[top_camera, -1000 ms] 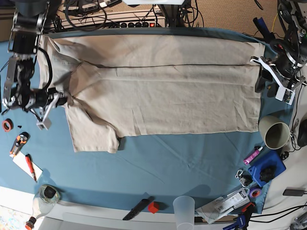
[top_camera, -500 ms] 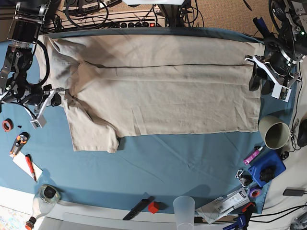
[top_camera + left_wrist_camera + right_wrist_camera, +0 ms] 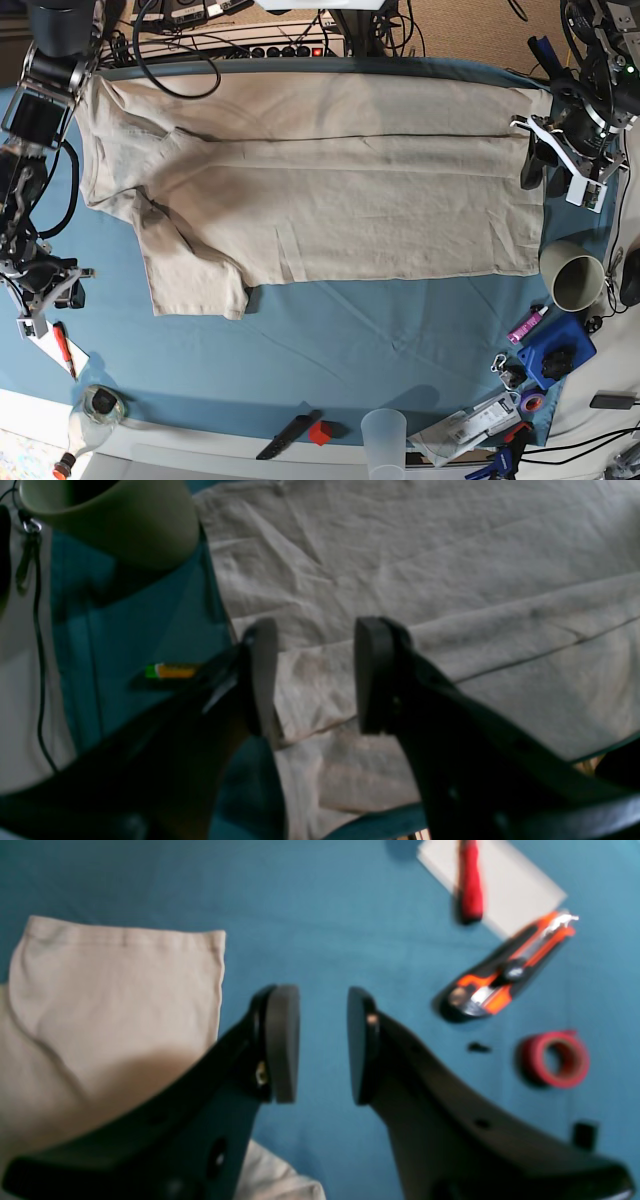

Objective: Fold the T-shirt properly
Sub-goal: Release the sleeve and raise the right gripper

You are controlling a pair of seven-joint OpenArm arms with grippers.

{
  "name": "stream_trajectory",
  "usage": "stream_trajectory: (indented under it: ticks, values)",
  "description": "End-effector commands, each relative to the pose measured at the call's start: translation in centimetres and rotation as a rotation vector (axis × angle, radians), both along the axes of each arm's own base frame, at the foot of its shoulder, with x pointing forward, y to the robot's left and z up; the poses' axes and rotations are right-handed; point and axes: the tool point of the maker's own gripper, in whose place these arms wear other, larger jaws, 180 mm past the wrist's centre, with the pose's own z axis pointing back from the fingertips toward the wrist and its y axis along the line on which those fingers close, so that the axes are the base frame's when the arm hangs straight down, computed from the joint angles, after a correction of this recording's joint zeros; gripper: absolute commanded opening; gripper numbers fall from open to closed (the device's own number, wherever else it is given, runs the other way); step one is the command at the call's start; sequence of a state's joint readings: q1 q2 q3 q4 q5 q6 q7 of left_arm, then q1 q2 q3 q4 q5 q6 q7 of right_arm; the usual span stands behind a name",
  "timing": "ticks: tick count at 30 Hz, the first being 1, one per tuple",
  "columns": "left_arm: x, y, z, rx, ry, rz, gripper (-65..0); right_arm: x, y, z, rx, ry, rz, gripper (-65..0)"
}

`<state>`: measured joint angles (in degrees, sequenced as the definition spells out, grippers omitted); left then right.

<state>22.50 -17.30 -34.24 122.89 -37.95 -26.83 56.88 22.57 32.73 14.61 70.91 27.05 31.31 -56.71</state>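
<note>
Your T-shirt (image 3: 330, 190) lies spread across the upper half of the blue table cloth (image 3: 350, 350), folded lengthwise with one crease line running 9 to 3 o'clock; a sleeve (image 3: 190, 275) hangs toward 7 o'clock.

Your left gripper (image 3: 312, 675) sits at the shirt's 3 o'clock edge, jaws spread, folded hem showing between them; contact with the fabric cannot be told.

Your right gripper (image 3: 322, 1045) hovers over bare cloth at the 9 o'clock side, jaws parted, pinching nothing, the sleeve just beside it.

An orange utility knife (image 3: 510, 982), red tape roll (image 3: 555, 1060) and red pen (image 3: 470, 880) on white paper lie nearby. A green cup (image 3: 577, 275) stands at 4 o'clock.
</note>
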Motion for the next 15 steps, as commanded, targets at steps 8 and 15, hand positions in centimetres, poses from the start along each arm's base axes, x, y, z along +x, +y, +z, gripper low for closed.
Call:
stream_trajectory:
  ticks: [8,15]
  values:
    - [0.5,0.0,1.1,0.001,-0.044,-0.007,-39.0,3.6,-0.1,-2.8,0.176,0.048,-0.030,-48.0]
    - [0.5,0.0,1.1,0.001,-0.044,-0.007,-39.0,4.7,4.7,-6.9,0.224,0.116,0.011,-48.0]
